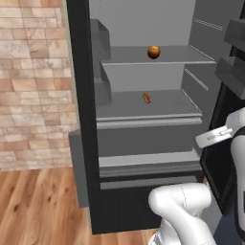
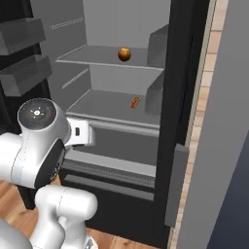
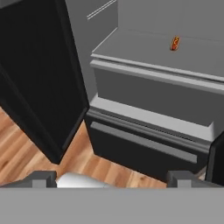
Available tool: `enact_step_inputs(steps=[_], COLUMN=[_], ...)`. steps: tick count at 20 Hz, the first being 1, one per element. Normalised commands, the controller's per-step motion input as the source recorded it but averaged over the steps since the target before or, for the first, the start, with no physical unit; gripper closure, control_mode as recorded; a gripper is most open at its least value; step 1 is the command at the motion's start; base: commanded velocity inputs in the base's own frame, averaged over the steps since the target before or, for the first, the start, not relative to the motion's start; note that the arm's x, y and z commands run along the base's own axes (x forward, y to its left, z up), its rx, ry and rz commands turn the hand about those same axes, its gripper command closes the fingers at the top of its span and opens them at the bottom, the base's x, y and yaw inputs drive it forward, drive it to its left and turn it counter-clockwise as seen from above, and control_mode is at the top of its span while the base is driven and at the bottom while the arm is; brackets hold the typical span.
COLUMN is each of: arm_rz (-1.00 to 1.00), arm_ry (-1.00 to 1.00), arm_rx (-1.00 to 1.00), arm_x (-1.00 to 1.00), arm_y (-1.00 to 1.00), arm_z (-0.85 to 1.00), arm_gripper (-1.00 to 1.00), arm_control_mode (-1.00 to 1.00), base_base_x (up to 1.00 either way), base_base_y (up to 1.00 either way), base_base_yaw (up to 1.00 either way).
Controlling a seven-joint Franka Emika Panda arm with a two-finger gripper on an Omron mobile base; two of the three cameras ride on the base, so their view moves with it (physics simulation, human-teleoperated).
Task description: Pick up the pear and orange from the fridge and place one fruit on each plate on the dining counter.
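Nearest, the gripper (image 3: pixel 112 178) is hanging low in front of the fridge (image 1: pixel 81 119), its two fingertips (image 3: pixel 43 177) spread as wide as they go and pinching nothing; in the hand view it is looking down over the wood floor (image 3: pixel 26 148) toward the bottom drawer front. Beyond the tips, the fridge is standing open, with its black door (image 3: pixel 39 78) swung out on the left side of the hand view. Farther in, a small orange-red oblong item (image 1: pixel 146 97) is lying on the middle shelf (image 1: pixel 143 107), too small to identify. Farthest and highest, the orange (image 1: pixel 153 52) is sitting on the upper shelf (image 1: pixel 158 56), toward the middle of the shelf and a little back from its front edge, well apart from the gripper. Being a round ball, it is showing no long axis and is pointing no particular way, so any approach direction looks equally good.

As for progress, the task is looking to be at its opening stage at most: the orange is resting unpicked, the open claw is carrying no fruit, and the arm is sitting well below the upper shelf. Left to do for the orange, by this judgement, are the reach upward and inward, the grasp, and the carry to a plate
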Motion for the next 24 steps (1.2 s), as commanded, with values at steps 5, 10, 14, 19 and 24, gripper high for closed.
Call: enact_step_inputs(steps=[5, 10, 14, 19, 24], arm_rz=[0.0, 0.0, 0.0, 0.0, 0.0], arm_ry=[0.0, 0.0, 0.0, 0.0, 0.0], arm_rx=[0.0, 0.0, 0.0, 0.0, 0.01], arm_x=[0.0, 0.0, 0.0, 0.0, 0.44], arm_y=[0.0, 0.0, 0.0, 0.0, 0.01], arm_z=[0.0, 0.0, 0.0, 0.0, 0.14], arm_gripper=[-1.0, -1.0, -1.0, -1.0, -1.0], arm_control_mode=[1.0, 1.0, 1.0, 1.0, -1.0], base_base_x=[0.56, 0.57, 0.64, 0.74, 0.32], base_base_y=[-0.07, -0.07, 0.0, 0.0, 0.0], base_base_yaw=[0.0, -0.02, -0.05, -0.04, 0.0])
